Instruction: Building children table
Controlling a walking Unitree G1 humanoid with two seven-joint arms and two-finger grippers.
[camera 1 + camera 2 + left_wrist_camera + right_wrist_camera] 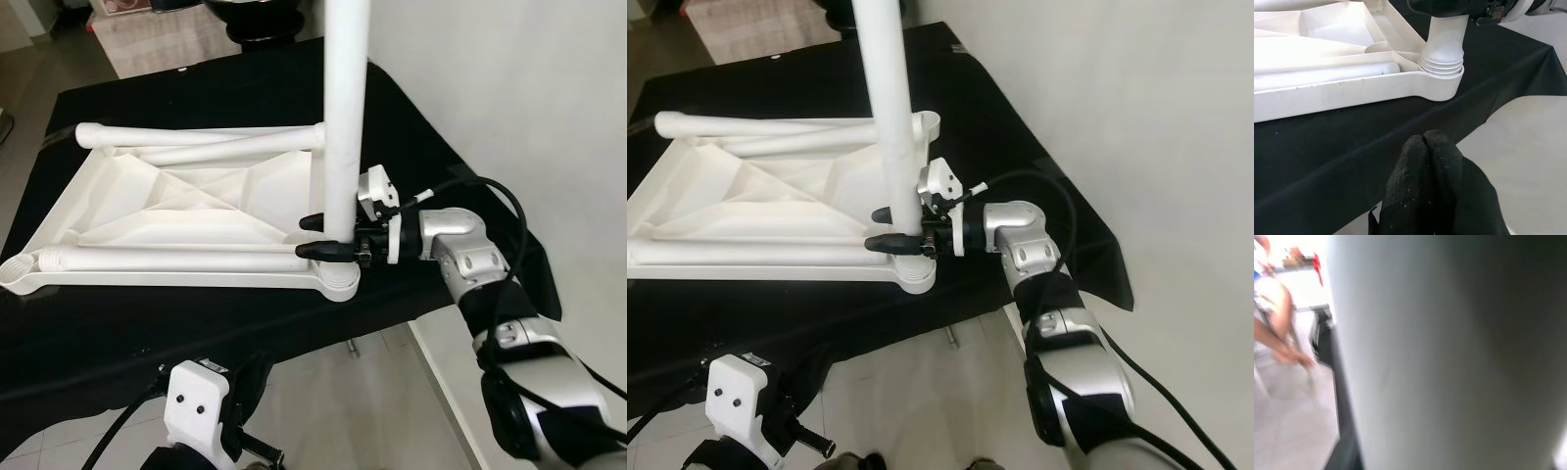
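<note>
On the black-draped worktop [147, 313] lies the upturned white plastic children's tabletop [147, 211], ribbed underside up. At its near corner socket [1442, 81] a white tubular plastic leg [343, 117] stands upright; the right gripper [321, 238] has its black fingers clasped round the leg just above that socket. Left wrist view adds the leg's threaded collar seated in the socket, with the left gripper [1426, 147] near the worktop edge, fingers pressed together, empty. Right wrist view: the leg blurred close-up, a person's legs [1276, 328] beyond. No legible writing.
</note>
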